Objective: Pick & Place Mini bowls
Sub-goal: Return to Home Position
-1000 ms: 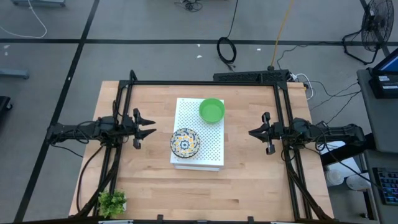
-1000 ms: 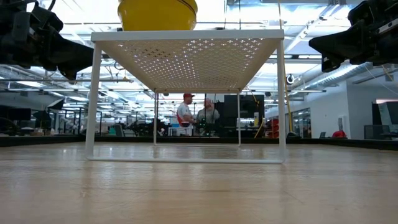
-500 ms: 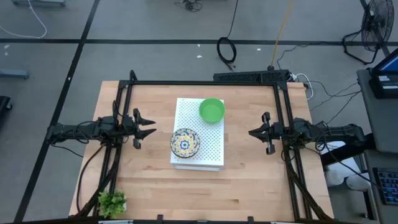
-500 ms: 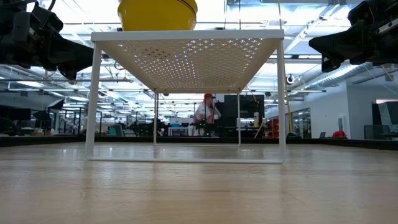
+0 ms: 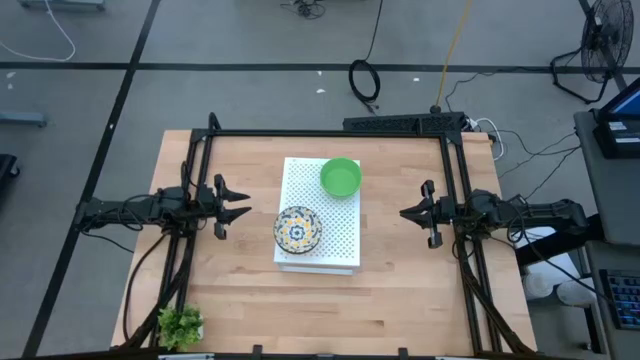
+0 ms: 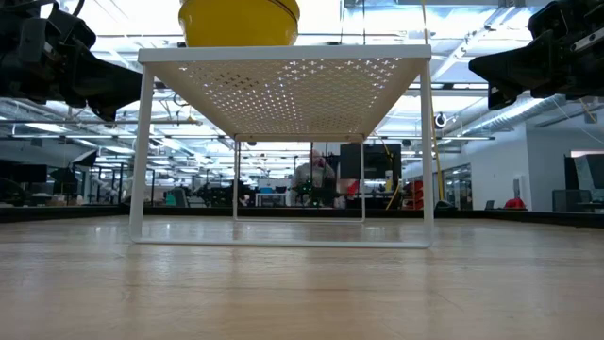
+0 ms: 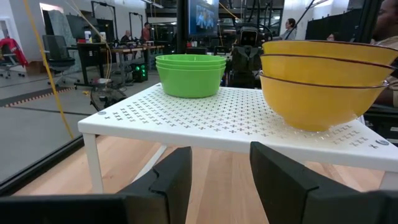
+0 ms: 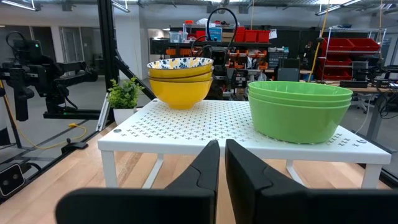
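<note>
Two stacks of mini bowls stand on their bases on the white perforated board (image 5: 322, 240), a raised shelf on legs. The green stack (image 5: 340, 177) is near the board's far edge. The patterned stack (image 5: 297, 228), yellow outside, is on its left side. My left gripper (image 5: 245, 204) hovers open to the left of the board, pointing at it. My right gripper (image 5: 404, 213) hovers shut to the right of the board. The left wrist view shows the green stack (image 7: 189, 74) and the yellow stack (image 7: 323, 81), and the right wrist view shows the same yellow stack (image 8: 180, 79) and green stack (image 8: 300, 109).
A small leafy plant (image 5: 180, 325) stands at the table's near left corner. The dark frame (image 5: 330, 132) runs along the far edge and both sides. Bare wood lies between each gripper and the shelf, and under the shelf (image 6: 283, 231).
Neither arm nor any bowl has moved. Only a person far behind the table has shifted place.
</note>
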